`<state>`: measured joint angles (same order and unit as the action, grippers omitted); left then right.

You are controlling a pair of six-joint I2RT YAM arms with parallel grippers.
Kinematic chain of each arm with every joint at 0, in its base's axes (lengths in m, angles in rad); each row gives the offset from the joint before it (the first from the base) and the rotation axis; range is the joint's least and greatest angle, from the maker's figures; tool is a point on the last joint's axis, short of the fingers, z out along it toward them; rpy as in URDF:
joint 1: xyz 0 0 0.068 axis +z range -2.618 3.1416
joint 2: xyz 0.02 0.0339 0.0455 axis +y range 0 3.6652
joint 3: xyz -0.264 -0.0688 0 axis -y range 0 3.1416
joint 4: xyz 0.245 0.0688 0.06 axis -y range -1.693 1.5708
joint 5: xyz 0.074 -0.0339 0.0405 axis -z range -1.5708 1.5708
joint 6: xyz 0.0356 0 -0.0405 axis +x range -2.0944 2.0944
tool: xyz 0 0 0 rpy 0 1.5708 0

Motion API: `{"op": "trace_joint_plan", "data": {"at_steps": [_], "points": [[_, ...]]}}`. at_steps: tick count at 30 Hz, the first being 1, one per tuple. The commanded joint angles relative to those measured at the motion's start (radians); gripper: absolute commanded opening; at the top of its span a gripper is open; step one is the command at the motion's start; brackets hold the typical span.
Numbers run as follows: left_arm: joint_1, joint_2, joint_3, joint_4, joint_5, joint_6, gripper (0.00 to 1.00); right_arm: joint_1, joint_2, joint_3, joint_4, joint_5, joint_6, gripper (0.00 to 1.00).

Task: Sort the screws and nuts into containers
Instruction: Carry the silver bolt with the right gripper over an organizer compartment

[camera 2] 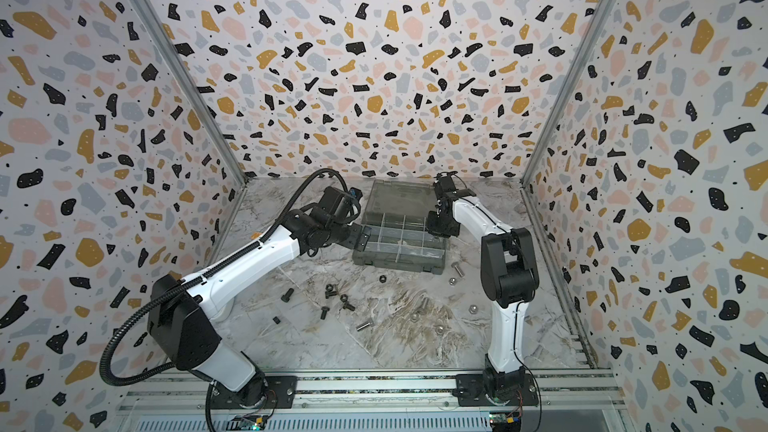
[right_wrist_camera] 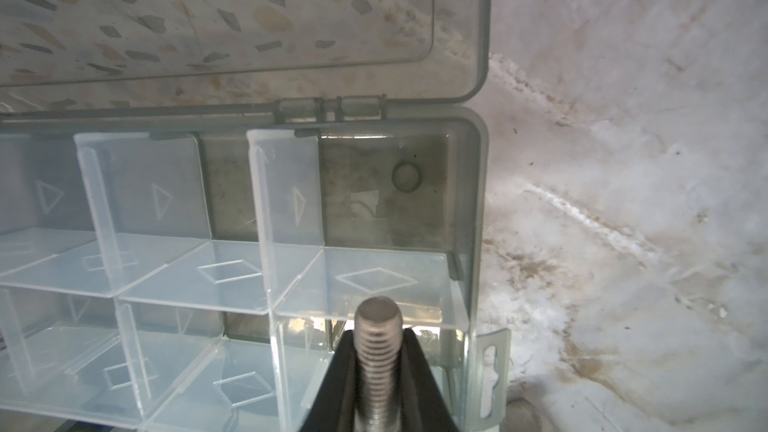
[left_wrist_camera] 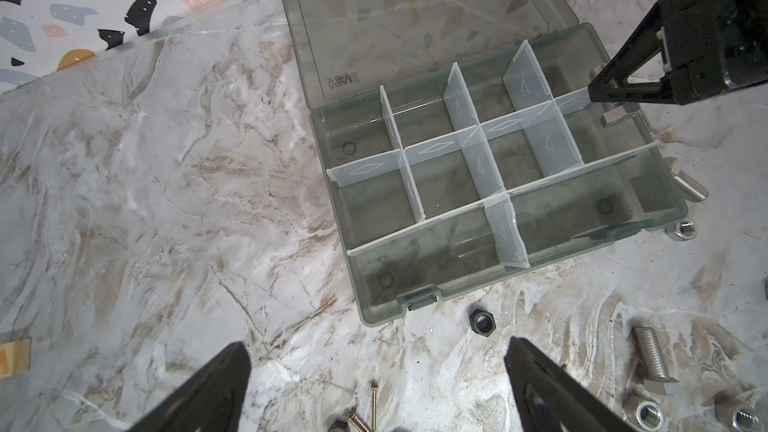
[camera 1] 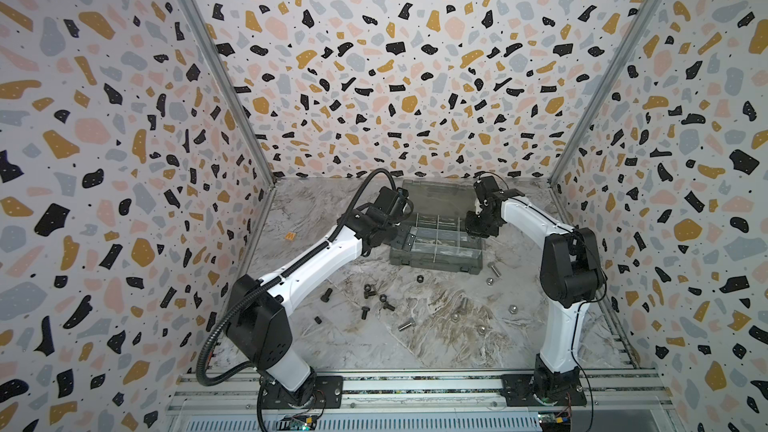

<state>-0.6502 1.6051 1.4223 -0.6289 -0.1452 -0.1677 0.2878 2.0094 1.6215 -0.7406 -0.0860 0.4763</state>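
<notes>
The smoky-grey organiser box [camera 1: 432, 264] [camera 2: 395, 263] lies open at the back middle of the table, and its containers [left_wrist_camera: 449, 184] [right_wrist_camera: 365, 184] show nothing inside. My right gripper [right_wrist_camera: 377, 336] [camera 1: 473, 226] [camera 2: 436, 226] is shut on a silver screw [right_wrist_camera: 377, 351] [left_wrist_camera: 613, 112] held over the box's right end. My left gripper [left_wrist_camera: 378, 351] [camera 1: 405, 238] [camera 2: 361, 236] stands open and holds nothing by the box's left edge. Loose screws [camera 1: 365, 312] [left_wrist_camera: 650, 357] and nuts [camera 1: 420, 279] [left_wrist_camera: 481, 322] lie scattered on the table in front of the box.
The hinged lid [camera 1: 436, 193] lies back toward the rear wall. Another silver screw [left_wrist_camera: 688, 187] and a silver nut [left_wrist_camera: 681, 229] rest against the box's right front corner. Thin brass screws [left_wrist_camera: 374, 401] lie under my left gripper. An orange sticker [camera 1: 289, 236] marks the table's left.
</notes>
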Motion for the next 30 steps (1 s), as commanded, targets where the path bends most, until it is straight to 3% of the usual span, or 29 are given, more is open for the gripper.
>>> {"op": "trace_joint_plan", "data": {"at_steps": [1,30], "points": [[-0.004,0.009,0.035,-0.005,-0.020,0.014,0.97,0.010,-0.010,-0.005,-0.019,-0.004,-0.008,0.16],[-0.004,-0.046,-0.030,0.026,-0.013,0.008,0.97,0.036,-0.090,-0.105,0.003,0.014,0.014,0.17]]}}
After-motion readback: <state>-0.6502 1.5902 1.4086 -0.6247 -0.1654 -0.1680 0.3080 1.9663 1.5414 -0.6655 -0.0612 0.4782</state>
